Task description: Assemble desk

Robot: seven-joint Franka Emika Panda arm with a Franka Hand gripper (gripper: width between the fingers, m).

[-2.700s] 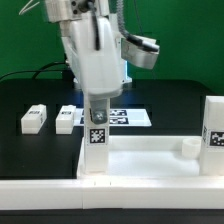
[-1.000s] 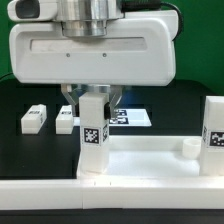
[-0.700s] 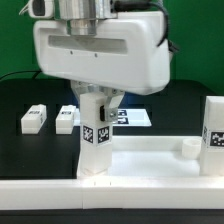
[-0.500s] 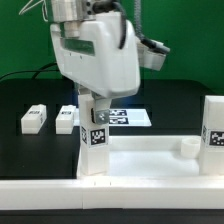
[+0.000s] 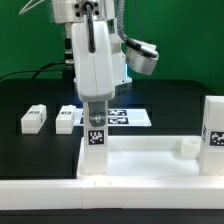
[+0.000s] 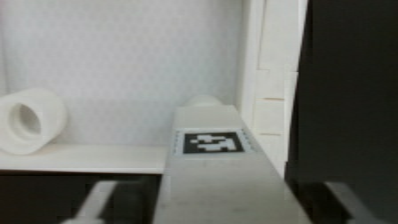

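The white tabletop (image 5: 150, 165) lies rim-up on the black table. A tagged white leg (image 5: 95, 140) stands upright in its corner on the exterior view's left. My gripper (image 5: 97, 108) hangs straight over that leg, fingers down past its top. In the wrist view the leg (image 6: 222, 175) fills the middle, and a dark gap separates it from each finger (image 6: 98, 200), so the gripper is open around it. A second leg (image 5: 214, 125) stands at the corner on the exterior view's right. Two loose legs (image 5: 33, 119) (image 5: 66, 119) lie behind the tabletop.
The marker board (image 5: 127, 117) lies flat behind the gripper. A round socket (image 5: 188, 147) rises from the tabletop near the second leg. A long white bar (image 5: 110, 195) runs along the front. A green wall closes the back.
The wrist has turned above the leg, from broad face to narrow side toward the exterior camera. The jaws have widened off the leg, which stays upright in its corner.
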